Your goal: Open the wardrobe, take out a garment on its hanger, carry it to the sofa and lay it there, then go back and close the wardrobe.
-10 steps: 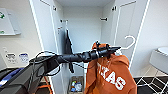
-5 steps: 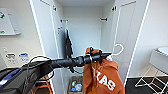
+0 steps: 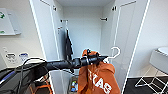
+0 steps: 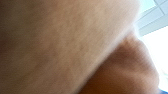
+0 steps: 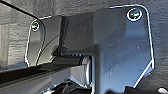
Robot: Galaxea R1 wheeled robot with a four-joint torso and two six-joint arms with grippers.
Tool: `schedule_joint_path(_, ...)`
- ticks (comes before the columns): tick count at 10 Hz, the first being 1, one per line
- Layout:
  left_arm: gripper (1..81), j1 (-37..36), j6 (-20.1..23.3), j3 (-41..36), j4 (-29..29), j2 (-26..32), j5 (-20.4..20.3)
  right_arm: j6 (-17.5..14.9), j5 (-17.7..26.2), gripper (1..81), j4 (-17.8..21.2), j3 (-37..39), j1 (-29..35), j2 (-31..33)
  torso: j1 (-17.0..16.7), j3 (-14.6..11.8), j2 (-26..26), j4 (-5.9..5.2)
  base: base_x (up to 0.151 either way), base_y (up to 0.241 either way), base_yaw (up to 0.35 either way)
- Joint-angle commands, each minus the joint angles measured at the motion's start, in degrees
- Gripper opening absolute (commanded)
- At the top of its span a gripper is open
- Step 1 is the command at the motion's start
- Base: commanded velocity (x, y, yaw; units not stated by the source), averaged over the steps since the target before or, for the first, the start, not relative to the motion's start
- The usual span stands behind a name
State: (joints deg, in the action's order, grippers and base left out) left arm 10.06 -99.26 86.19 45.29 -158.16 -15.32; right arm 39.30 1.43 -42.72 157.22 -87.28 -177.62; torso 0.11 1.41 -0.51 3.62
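Nearest the head camera, the left arm reached out almost level from the picture's left, cables looping over its upper part, its wrist straight and aimed at the open wardrobe. At its end the left gripper had its jaws closed on the hanger near the neck, with the white hook standing free just past the tip — a grip that let the garment bunch against the gripper, part of it showing above the arm. The burnt-orange hoodie drooped from the wrist, white letters showing on its front, well clear of the rail, so it was already out of the wardrobe and in front of the opening. In the left wrist view, orange cloth pressed close against the lens, which fits a hold right at the collar. Of the right gripper's jaws I cannot tell the state. Farther back, both doors stood wide, and a dark garment hung at the left side inside. A white chair stood off to the right.
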Motion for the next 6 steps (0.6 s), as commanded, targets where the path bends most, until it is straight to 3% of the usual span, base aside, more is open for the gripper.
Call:
schedule_joint_path(1, 1.0, -12.03, 1.08, -1.55, 0.50, -0.58, -2.52, -0.10, 1.74, 81.1, -0.17, -0.35, 2.86, -0.57, 0.00, 0.00, 0.00, 0.00, 0.000, 0.000, 0.000)
schedule_joint_path(6, 1.0, -12.03, 1.08, -1.29, 0.42, -0.85, -1.38, -0.10, 1.65, 81.1, -0.26, -0.35, 2.94, -0.57, 0.00, 0.00, 0.00, 0.00, 0.000, 0.000, 0.000)
